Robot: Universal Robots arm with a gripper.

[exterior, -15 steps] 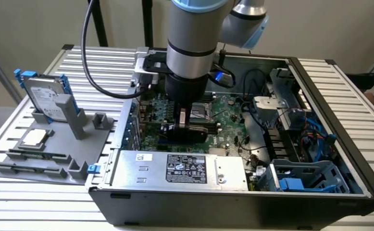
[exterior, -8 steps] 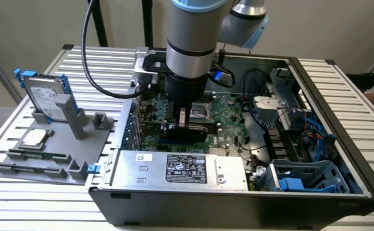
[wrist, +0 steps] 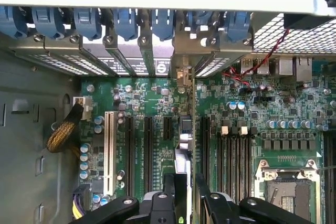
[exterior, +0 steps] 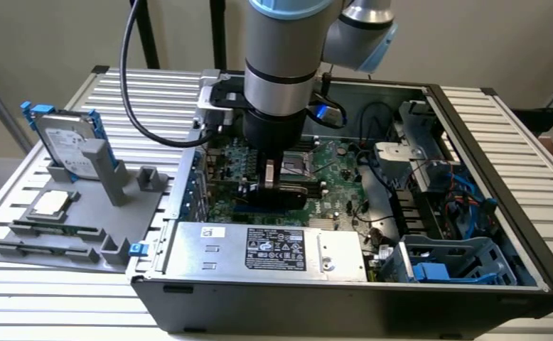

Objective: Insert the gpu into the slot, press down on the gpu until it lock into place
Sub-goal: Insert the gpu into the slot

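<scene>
The gpu (wrist: 184,135) stands on edge on the green motherboard (wrist: 152,103), seen from above as a thin strip running from its metal bracket (wrist: 182,74) at the case's rear wall toward the gripper. In the exterior view it is the dark card (exterior: 286,195) under the arm, inside the open computer case (exterior: 504,213). My gripper (wrist: 185,184) (exterior: 271,186) is closed on it, with one black finger (wrist: 169,182) on each side of the card's top edge. The slot is hidden beneath the card.
Black slots (wrist: 148,145) and a white slot (wrist: 109,145) lie beside the card, with memory slots (wrist: 233,156) and the processor socket (wrist: 286,187) on its other side. A silver power supply (exterior: 267,249) fills the case's near side. A grey parts holder (exterior: 68,213) with a hard drive (exterior: 68,138) stands at the exterior view's left.
</scene>
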